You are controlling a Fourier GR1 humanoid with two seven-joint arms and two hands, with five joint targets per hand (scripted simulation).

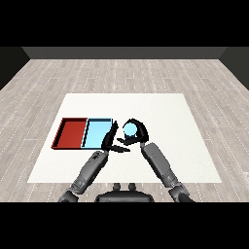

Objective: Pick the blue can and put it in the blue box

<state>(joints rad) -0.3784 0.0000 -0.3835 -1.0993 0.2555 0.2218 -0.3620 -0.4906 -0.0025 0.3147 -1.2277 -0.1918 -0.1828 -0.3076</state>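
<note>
The light blue tray lay just left of the left hand, whose fingers were relaxed. The right hand curled around the blue can; likely light, rigid, smooth, best held mid-body.

We count one blue can, held in our right hand, and two trays just left of our left hand: one light blue tray, one red tray.

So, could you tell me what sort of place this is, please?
Probably a bare test room: a white table on a grey plank floor, holding only a red tray and a light blue tray.
</note>
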